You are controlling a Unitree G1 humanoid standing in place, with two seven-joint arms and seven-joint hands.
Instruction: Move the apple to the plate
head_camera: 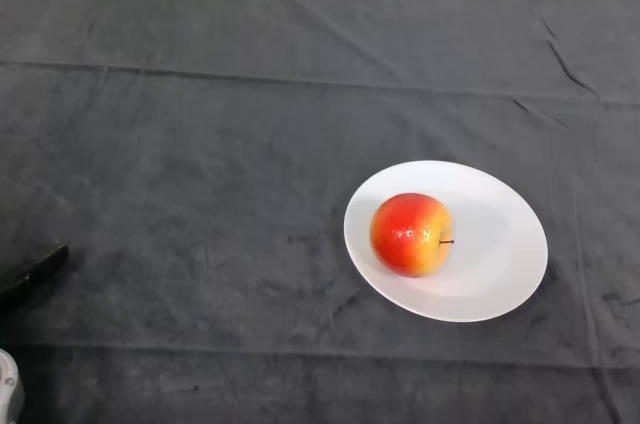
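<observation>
- Hand [35, 270]: only a dark tip is seen at the left edge, low over the cloth [220, 144]; whether it is spread or curled cannot be told.
- Apple [410, 234]: set on the white plate [500, 254], far to the hand's right, stem pointing right.

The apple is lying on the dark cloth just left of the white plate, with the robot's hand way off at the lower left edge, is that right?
Not quite. The head view shows the apple resting on the white plate itself, on its left half, not on the dark cloth beside it. The rest holds: the hand is far off at the lower left edge.
</observation>
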